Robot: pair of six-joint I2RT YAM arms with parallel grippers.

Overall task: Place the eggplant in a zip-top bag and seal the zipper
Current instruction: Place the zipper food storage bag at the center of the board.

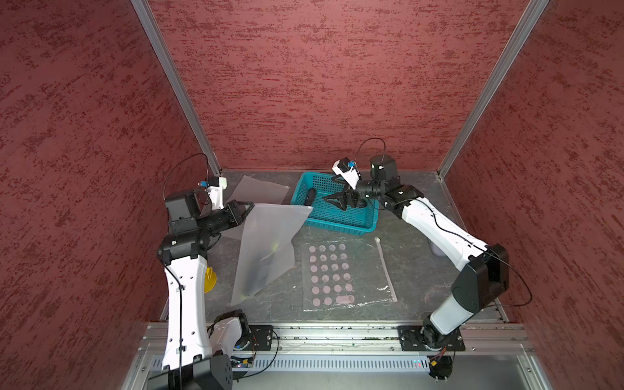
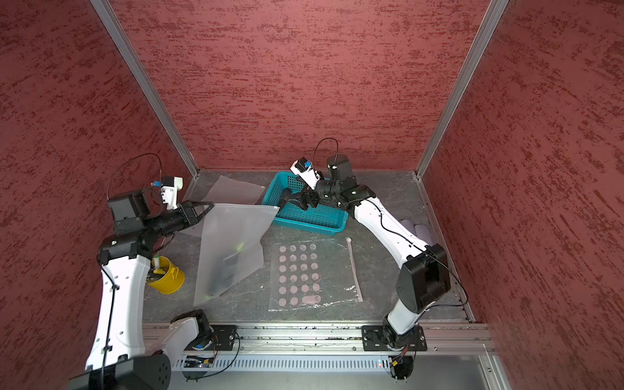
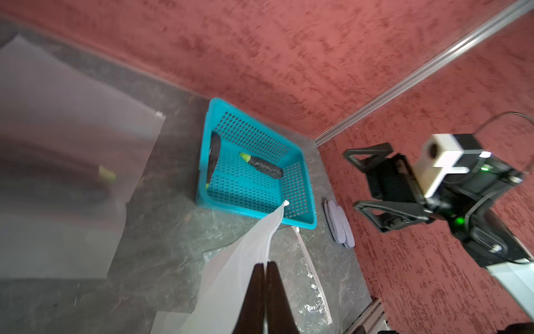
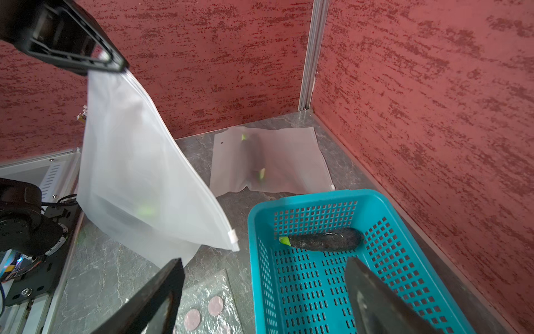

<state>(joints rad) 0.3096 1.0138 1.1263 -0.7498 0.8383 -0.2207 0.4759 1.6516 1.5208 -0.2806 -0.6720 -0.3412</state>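
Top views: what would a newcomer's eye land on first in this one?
The frosted zip-top bag hanging in mid-air from the shut left gripper, left of centre, with a dark, green-tipped shape dimly showing inside. Next, the teal basket at the back: the open right gripper hovers over it, and a dark eggplant lies inside.

Teal basket; frosted bag

left gripper clamped on corner of frosted zip-top bag | bag hangs toward table, dark green-tipped shape inside | right gripper jaws apart over teal basket, far edge | yellow cup, left edge
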